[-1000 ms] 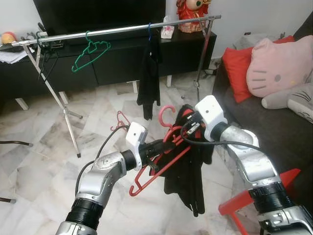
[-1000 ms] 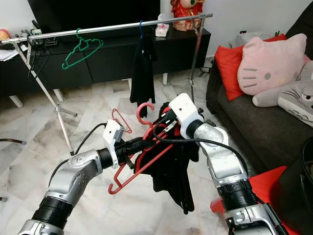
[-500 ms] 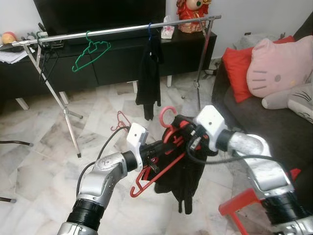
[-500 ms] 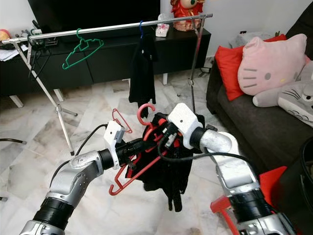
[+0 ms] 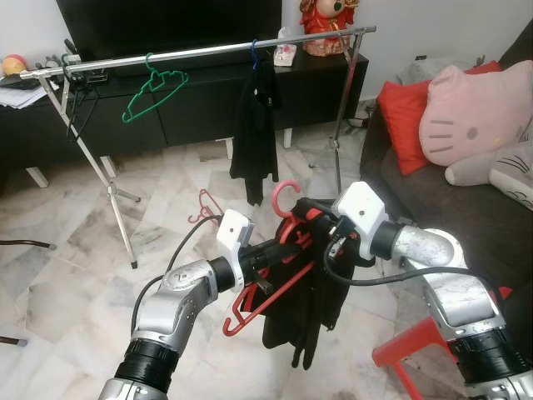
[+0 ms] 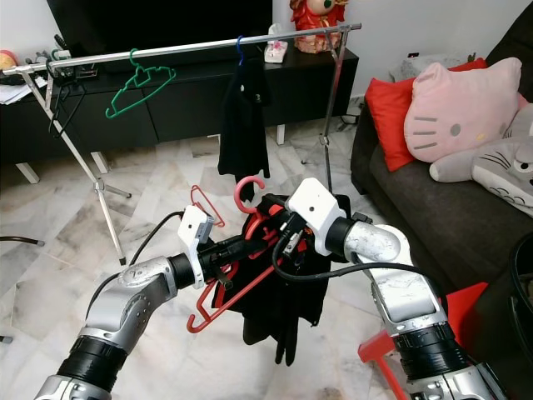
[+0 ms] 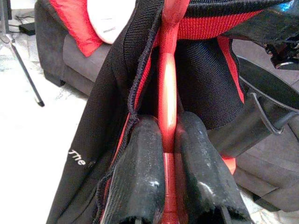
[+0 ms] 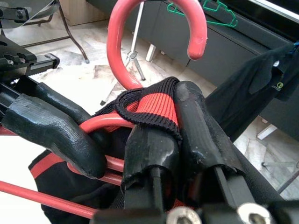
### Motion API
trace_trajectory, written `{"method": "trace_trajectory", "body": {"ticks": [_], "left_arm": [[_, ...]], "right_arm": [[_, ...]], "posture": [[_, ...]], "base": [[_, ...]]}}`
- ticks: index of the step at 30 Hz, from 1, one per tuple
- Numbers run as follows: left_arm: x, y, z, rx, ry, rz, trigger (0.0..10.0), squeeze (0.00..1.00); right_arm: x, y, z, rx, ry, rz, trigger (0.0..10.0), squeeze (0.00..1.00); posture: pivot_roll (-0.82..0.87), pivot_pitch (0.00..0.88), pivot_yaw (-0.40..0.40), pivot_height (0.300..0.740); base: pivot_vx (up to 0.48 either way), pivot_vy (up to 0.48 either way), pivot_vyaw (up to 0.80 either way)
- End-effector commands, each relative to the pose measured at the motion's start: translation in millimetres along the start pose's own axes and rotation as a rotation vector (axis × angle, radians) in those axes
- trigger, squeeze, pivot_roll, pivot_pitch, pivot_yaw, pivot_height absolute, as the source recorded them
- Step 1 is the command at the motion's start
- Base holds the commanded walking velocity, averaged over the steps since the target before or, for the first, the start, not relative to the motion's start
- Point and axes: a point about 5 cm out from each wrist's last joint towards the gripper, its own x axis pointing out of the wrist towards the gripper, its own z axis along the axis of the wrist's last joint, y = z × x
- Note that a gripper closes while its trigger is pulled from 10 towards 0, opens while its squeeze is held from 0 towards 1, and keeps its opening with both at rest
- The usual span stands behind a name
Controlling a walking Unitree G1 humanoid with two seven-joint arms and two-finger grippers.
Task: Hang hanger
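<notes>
A metal clothes rail crossed the far marble floor. Nearer, a black garment draped the red hanger, hook up, bar slanting down-left. Left gripper clamped its bar; right gripper pinched the collar.

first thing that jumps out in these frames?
Centre foreground: both grippers meet on a red plastic hanger draped with a black, red-trimmed garment, the left gripper clamping its bar, the right gripper pinching the collar. Behind, a silver clothes rail carries a green hanger and a black hanging garment.
</notes>
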Motion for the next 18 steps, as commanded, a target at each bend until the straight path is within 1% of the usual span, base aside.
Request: {"method": "trace_trajectory", "body": {"ticks": [1, 6, 10, 11, 12, 13, 14, 15, 18], "left_arm": [[2.6, -2.8, 4.7, 0.011, -0.013, -0.013, 10.0, 0.00], [3.4, -3.6, 4.4, 0.006, -0.018, -0.016, 10.0, 0.00], [4.1, -5.0, 3.8, 0.000, -0.018, -0.023, 10.0, 0.00], [4.1, -5.1, 3.7, 0.000, -0.018, -0.023, 10.0, 0.00], [4.1, -5.2, 3.6, 0.001, -0.018, -0.024, 10.0, 0.00], [3.8, -5.2, 3.5, 0.000, -0.018, -0.024, 10.0, 0.00], [3.6, -5.2, 3.5, -0.001, -0.018, -0.025, 10.0, 0.00], [3.4, -5.2, 3.5, -0.002, -0.019, -0.024, 10.0, 0.00], [3.3, -4.9, 3.9, -0.002, -0.021, -0.023, 10.0, 0.00]], "right_arm": [[5.9, 8.7, 10.2, -0.024, -0.051, 0.056, 10.0, 0.18], [6.8, 10.2, 10.9, -0.024, -0.054, 0.062, 10.0, 0.17], [8.5, 12.1, 11.7, -0.022, -0.056, 0.069, 10.0, 0.21], [8.6, 12.3, 11.6, -0.022, -0.056, 0.070, 10.0, 0.43], [8.7, 12.5, 11.6, -0.022, -0.056, 0.071, 10.0, 0.43], [9.2, 13.3, 11.6, -0.020, -0.056, 0.075, 10.0, 0.96], [9.5, 13.8, 11.6, -0.018, -0.057, 0.077, 10.0, 0.96], [9.9, 14.7, 11.7, -0.019, -0.057, 0.082, 10.0, 1.00], [10.3, 15.1, 11.7, -0.021, -0.056, 0.084, 10.0, 1.00]], "posture": [[-0.11, 0.018, 0.022, 0.740], [-0.11, 0.017, 0.021, 0.740], [-0.11, 0.017, 0.019, 0.740], [-0.11, 0.017, 0.019, 0.740], [-0.11, 0.017, 0.019, 0.740], [-0.11, 0.017, 0.019, 0.740], [-0.11, 0.017, 0.019, 0.740], [-0.11, 0.017, 0.019, 0.740], [-0.11, 0.018, 0.018, 0.740]], "base": [[0.000, 0.000, 0.00], [0.000, 0.000, 0.00], [0.000, 0.000, 0.00], [0.000, 0.000, 0.00], [0.000, 0.000, 0.00], [0.000, 0.000, 0.00], [0.000, 0.000, 0.00], [0.000, 0.000, 0.00], [0.000, 0.000, 0.00]]}}
